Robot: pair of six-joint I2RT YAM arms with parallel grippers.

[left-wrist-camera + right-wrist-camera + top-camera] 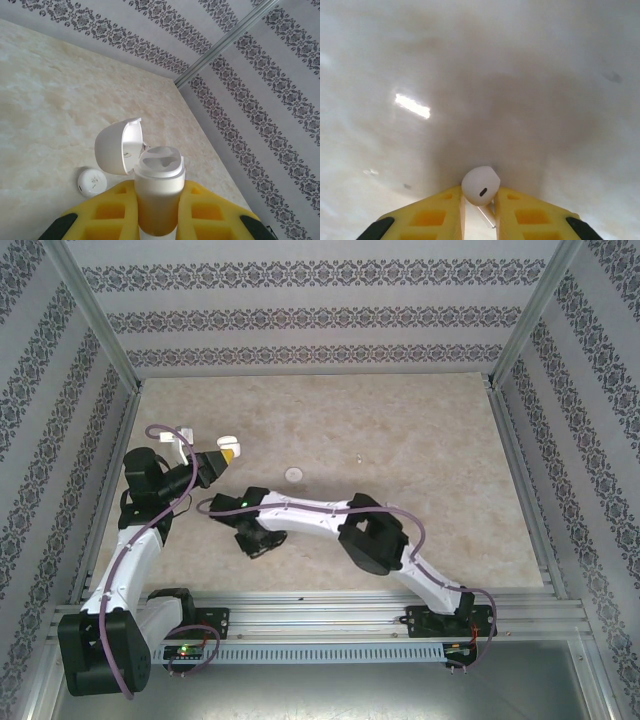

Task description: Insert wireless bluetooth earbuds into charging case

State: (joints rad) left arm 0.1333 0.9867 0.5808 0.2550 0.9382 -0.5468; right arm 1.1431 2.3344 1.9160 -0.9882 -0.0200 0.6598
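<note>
The charging case [160, 172] is a small white glossy case standing upright between the yellow fingers of my left gripper [159, 189], which is shut on it. Its lid [116, 147] hangs open to the left, and both wells in the top look empty. From above, the left gripper [222, 456] holds the case at the table's left side. One earbud [480, 186], a tiny white piece with a dark slot, sits pinched between the fingertips of my right gripper [479, 196], low over the table. That gripper [260, 541] points down in front of the left one.
A flat round white disc [293, 473] lies on the beige table [420, 440] just right of the left gripper, and is also in the left wrist view [91, 181]. Patterned walls and metal rails enclose the table. A tiny pale speck [360, 458] lies further right.
</note>
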